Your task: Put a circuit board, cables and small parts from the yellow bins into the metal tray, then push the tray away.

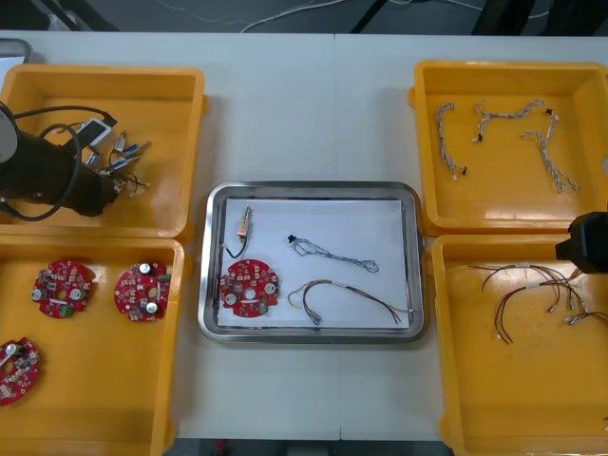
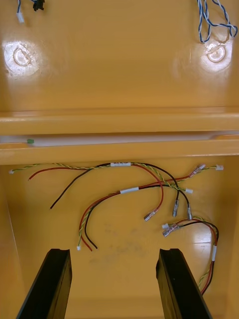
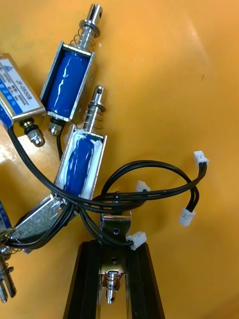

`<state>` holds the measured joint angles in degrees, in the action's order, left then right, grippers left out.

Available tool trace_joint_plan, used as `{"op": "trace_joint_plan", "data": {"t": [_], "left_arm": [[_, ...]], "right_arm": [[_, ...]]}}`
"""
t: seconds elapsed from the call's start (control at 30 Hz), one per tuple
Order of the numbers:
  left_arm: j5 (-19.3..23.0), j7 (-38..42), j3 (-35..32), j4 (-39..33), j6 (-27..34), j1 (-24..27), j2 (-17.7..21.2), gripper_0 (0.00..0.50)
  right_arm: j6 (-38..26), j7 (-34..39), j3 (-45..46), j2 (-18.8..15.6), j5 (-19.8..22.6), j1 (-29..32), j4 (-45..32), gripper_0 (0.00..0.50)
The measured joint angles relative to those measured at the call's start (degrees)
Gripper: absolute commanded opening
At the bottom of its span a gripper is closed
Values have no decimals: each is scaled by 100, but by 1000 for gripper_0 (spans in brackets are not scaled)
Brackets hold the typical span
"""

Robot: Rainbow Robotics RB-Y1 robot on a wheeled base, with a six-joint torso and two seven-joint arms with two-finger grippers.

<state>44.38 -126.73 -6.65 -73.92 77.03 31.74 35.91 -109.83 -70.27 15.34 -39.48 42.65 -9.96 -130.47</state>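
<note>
Yellow plastic at the lower right of the front view is the lower-right bin point(image 1: 513, 418). The right pincer point(image 2: 112, 255) hangs over its floor, released, with fingers well apart above loose red and yellow cables point(image 2: 130, 191); it looks idle. In the middle of the frame, the metal tray point(image 1: 313, 187) on the table point(image 1: 304, 104) already holds a circuit board point(image 1: 250, 288), a blue and white cable point(image 1: 332, 253), a red and yellow cable point(image 1: 347, 293) and one small metal part point(image 1: 243, 226).

Farther up, at upper left, the left pincer point(image 3: 114, 248) is down in the upper-left bin point(image 1: 161, 76). It is clenched on a second small part point(image 3: 114, 227), whose long axis runs in line with the fingers. Black leads point(image 3: 149, 172) loop across that part and run among the blue-bodied parts point(image 3: 79, 164) just beyond it.

The tray lies down and to the right of this pincer in the front view, and the left arm is the nearer one. The lift will probably have to draw the held part clear of those tangled leads before it carries across.
</note>
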Motion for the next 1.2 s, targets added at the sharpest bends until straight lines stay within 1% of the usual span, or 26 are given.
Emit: {"op": "trace_joint_plan", "data": {"t": [0.37,0.47,0.6,0.77,0.97,1.2], "left_arm": [[-25,0,37,-99,2,1,0,0],[-25,2,37,-290,270,3,1,0],[-41,45,36,-841,933,5,8,0],[-69,526,33,-1446,1433,15,53,0],[-85,1336,-66,-1724,1737,55,112,0],[-101,1375,-463,-1737,1826,179,113,0]], "right_arm": [[0,0,0,0,0,0,0,500],[0,0,0,0,0,0,0,500],[0,0,0,0,0,1,-1,500],[0,0,0,-1,1,3,-3,500],[0,0,0,-1,1,4,-3,500],[0,0,0,-1,1,5,-3,500]]}}
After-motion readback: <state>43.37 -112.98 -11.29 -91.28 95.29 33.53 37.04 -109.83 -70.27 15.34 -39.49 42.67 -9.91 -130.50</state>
